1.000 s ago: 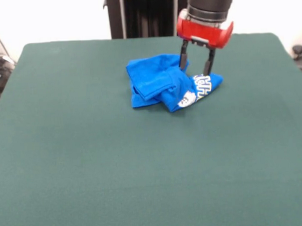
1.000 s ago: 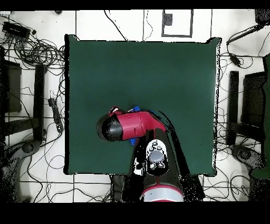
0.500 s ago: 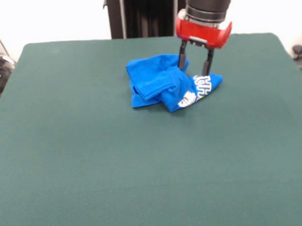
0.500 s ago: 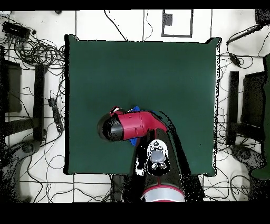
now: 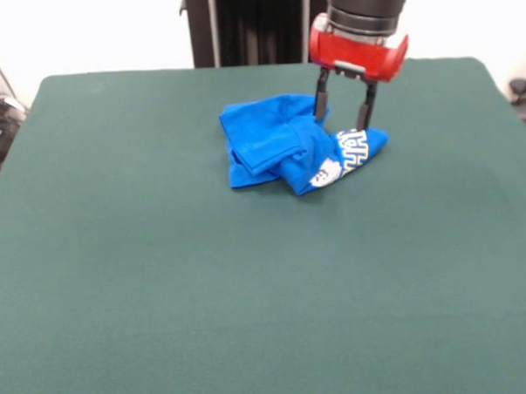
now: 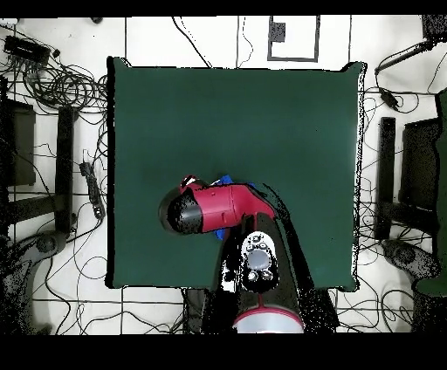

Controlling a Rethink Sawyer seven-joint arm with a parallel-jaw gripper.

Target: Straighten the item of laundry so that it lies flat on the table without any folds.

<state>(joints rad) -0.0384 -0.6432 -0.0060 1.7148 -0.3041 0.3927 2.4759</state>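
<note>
The item of laundry (image 5: 282, 144) is a bright blue T-shirt, bunched in folds on the far middle of the green table (image 5: 206, 287), with white lettering showing at its right end. My gripper (image 5: 341, 115) hangs open just above the shirt's far right part, its two black fingers (image 5: 322, 98) spread apart with nothing between them. In the overhead view the red arm covers nearly all of the shirt; only small blue patches show, and the gripper itself is mostly hidden under the arm.
Cables (image 6: 61, 83) and dark stands (image 6: 65, 166) ring the table on the floor in the overhead view. The black pedestal (image 5: 247, 27) rises behind the table's far edge.
The gripper has stayed still over the shirt's right part. The shirt has not moved.
</note>
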